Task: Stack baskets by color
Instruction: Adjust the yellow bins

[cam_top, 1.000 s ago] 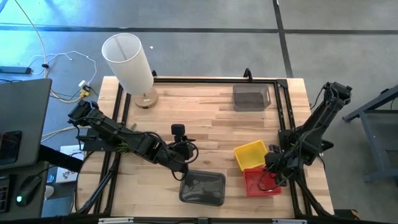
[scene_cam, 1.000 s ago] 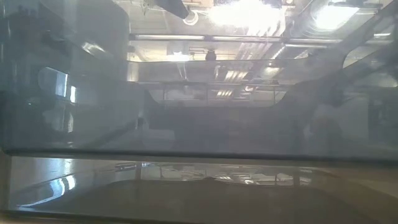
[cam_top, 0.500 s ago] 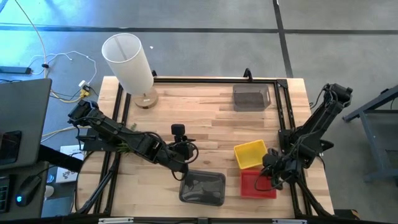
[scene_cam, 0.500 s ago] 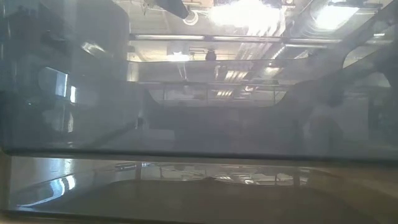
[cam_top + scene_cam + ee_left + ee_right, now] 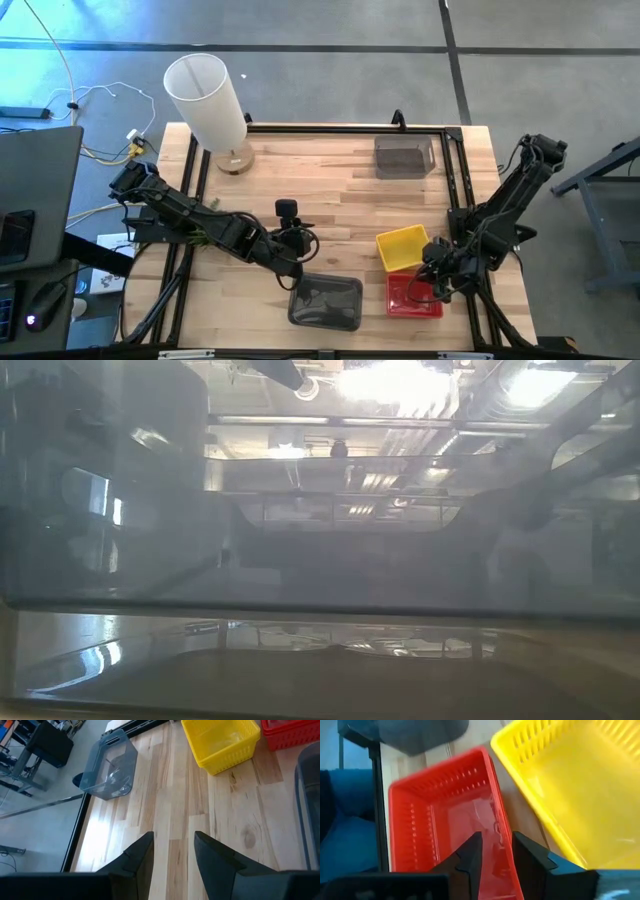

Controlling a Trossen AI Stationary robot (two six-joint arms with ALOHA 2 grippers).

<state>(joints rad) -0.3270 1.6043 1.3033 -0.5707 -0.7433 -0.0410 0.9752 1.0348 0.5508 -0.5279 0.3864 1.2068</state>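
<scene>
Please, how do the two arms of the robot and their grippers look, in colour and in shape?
Both arms are black, built of slim jointed segments with thin black cables along them. The left gripper ends in two dark, wedge-shaped fingers that taper to blunt tips. The right gripper has the same two dark tapered fingers. I see no markings.

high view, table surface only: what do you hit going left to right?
Tall white cylindrical lamp shade → left gripper → smoky grey translucent basket at the near edge → right gripper over the red mesh basket. I left out the yellow basket and the far grey basket, whose spans overlap the red one's.
</scene>
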